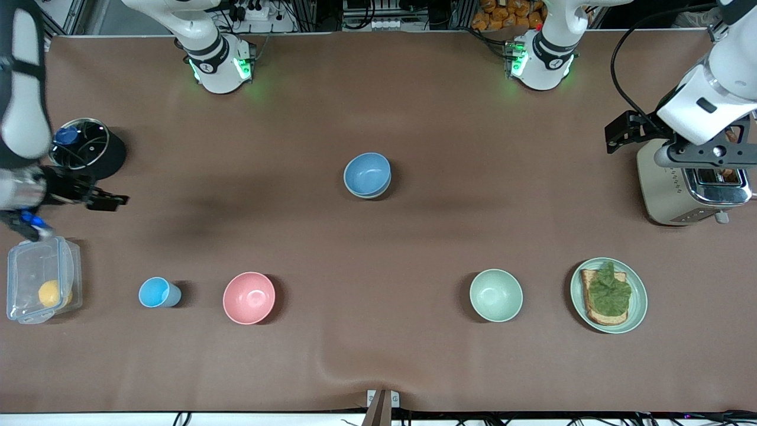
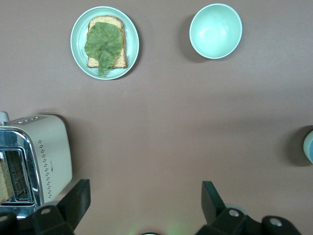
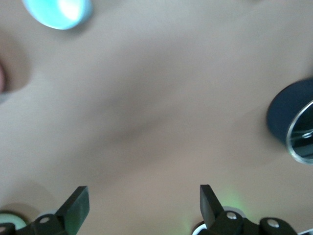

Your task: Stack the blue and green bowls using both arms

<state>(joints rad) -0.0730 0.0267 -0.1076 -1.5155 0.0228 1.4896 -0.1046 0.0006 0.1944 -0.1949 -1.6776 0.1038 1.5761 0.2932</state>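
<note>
The sky-blue bowl [image 1: 367, 171] sits mid-table, nested in a second bowl. Only that bowl's pale greenish rim [image 1: 370, 195] shows under it, so I take it for the green bowl. The pair also shows at the edge of the left wrist view [image 2: 310, 147]. My left gripper [image 1: 615, 137] is open and empty, up over the table beside the toaster at the left arm's end [image 2: 145, 196]. My right gripper [image 1: 113, 201] is open and empty over the right arm's end, beside the black container [image 3: 142, 200]. Both grippers are well away from the bowls.
A mintier pale green bowl [image 1: 495, 294] [image 2: 215, 30] and a green plate [image 1: 637, 310] [image 2: 78, 49] with toast lie nearer the camera. So do a pink bowl [image 1: 249, 297] and a light-blue cup [image 1: 157, 292] [image 3: 57, 11]. Toaster [image 1: 668, 183], black container [image 1: 89, 148] and clear box [image 1: 35, 278] stand at the ends.
</note>
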